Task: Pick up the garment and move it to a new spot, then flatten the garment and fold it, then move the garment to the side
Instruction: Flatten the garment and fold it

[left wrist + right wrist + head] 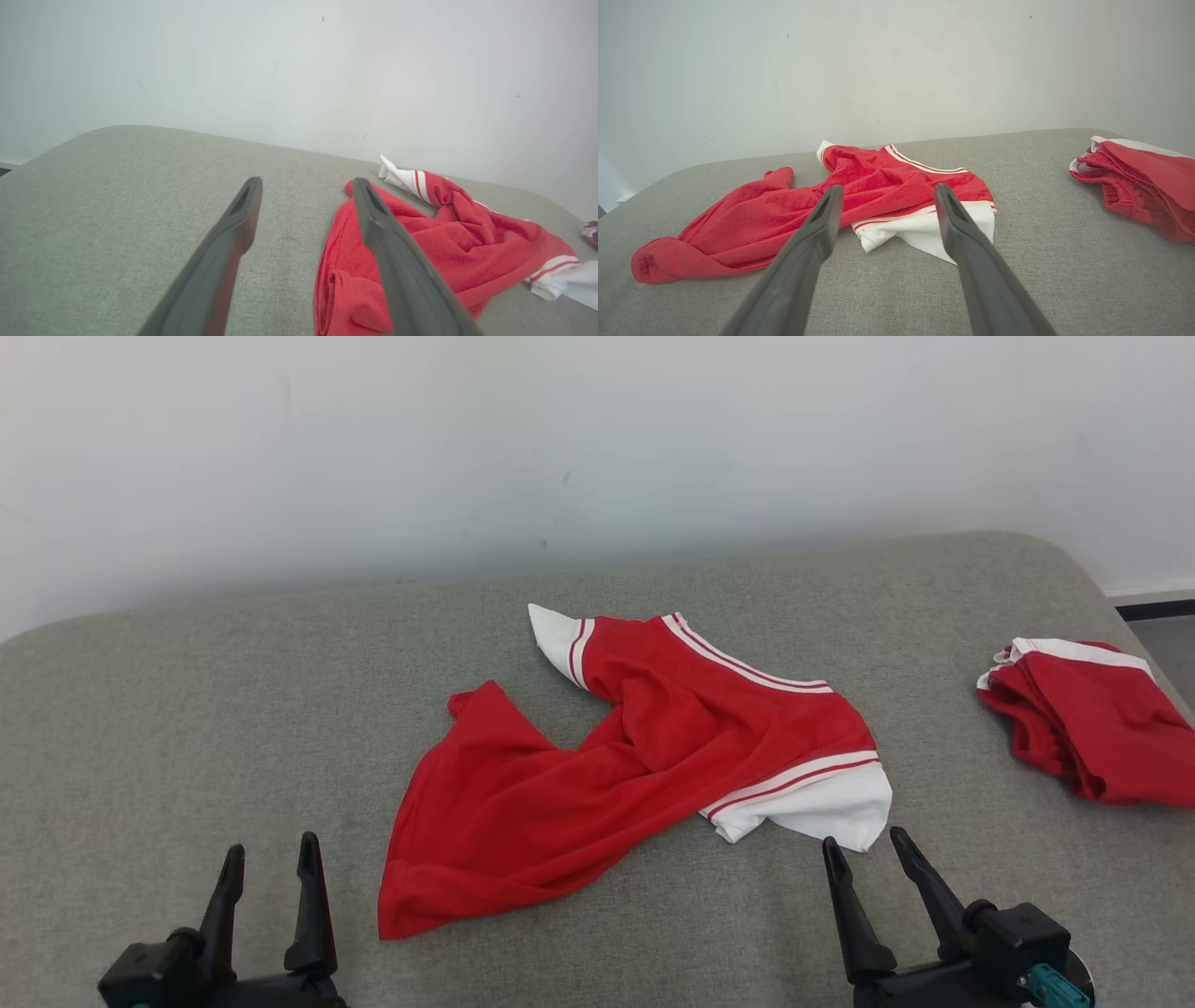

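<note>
Garment (635, 775) crumpled — left gripper (271, 845) splayed alongside

Back of scene: plain off-white wall (597, 448), matte, lit softly and evenly with no hard shadows, marked by a few small dark specks (566, 478) and faint scuffs. Work surface: broad table (187, 709) covered in grey woven fabric, padded-looking, far edge seen against the wall, far corners rounded off on both sides. Past the table's right corner: a white skirting strip (1150, 590) at the wall's foot, a thin dark band (1156, 609) under it, then a small patch of grey floor (1167, 649).
</note>
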### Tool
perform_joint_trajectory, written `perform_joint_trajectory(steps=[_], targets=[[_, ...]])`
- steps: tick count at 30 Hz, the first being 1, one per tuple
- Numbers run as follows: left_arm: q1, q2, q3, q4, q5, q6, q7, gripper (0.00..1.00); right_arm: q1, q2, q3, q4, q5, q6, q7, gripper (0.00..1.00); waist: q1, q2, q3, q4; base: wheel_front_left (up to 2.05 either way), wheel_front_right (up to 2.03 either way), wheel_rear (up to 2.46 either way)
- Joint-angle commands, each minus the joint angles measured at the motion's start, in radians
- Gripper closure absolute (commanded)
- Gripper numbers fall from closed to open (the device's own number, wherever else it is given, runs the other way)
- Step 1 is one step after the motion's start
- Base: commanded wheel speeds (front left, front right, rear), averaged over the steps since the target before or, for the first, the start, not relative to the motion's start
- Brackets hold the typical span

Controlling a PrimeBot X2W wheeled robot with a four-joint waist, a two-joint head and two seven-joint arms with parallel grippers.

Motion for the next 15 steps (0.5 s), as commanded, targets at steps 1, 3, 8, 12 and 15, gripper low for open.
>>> perform_joint_trajectory(steps=[1, 3, 8, 12, 15], targets=[[0.029, -0.009, 0.015, -0.055, 0.013, -0.024, 0.000, 0.00, 0.013, 0.003, -0.008, -0.002, 0.001, 0.001, -0.001, 0.00, 0.0001, 0.0001, -0.004, 0.008, 0.00, 0.00, 0.00], [0.043, -0.014, 0.024, -0.116, 0.017, -0.048, 0.000, 0.00, 0.016, 0.006, -0.020, 0.004, 0.002, 0.001, 0.009, 0.00, 0.0001, 0.0001, -0.007, 0.012, 0.00, 0.00, 0.00], [0.087, -0.021, 0.030, -0.198, 0.015, -0.076, 0.000, 0.00, 0.019, 0.012, -0.071, 0.042, 0.008, 0.001, 0.070, 0.00, 0.0001, 0.0001, -0.015, 0.028, 0.00, 0.00, 0.00], [0.118, -0.022, 0.012, -0.197, -0.011, -0.075, 0.000, 0.00, 0.002, 0.015, -0.135, 0.084, 0.013, 0.001, 0.153, 0.00, 0.0001, 0.0001, -0.012, 0.043, 0.00, 0.00, 0.00], [0.123, -0.022, 0.004, -0.192, -0.011, -0.071, 0.000, 0.00, -0.023, 0.013, -0.176, 0.112, 0.011, 0.001, 0.205, 0.00, 0.0001, 0.0001, -0.008, 0.052, 0.00, 0.00, 0.00]])
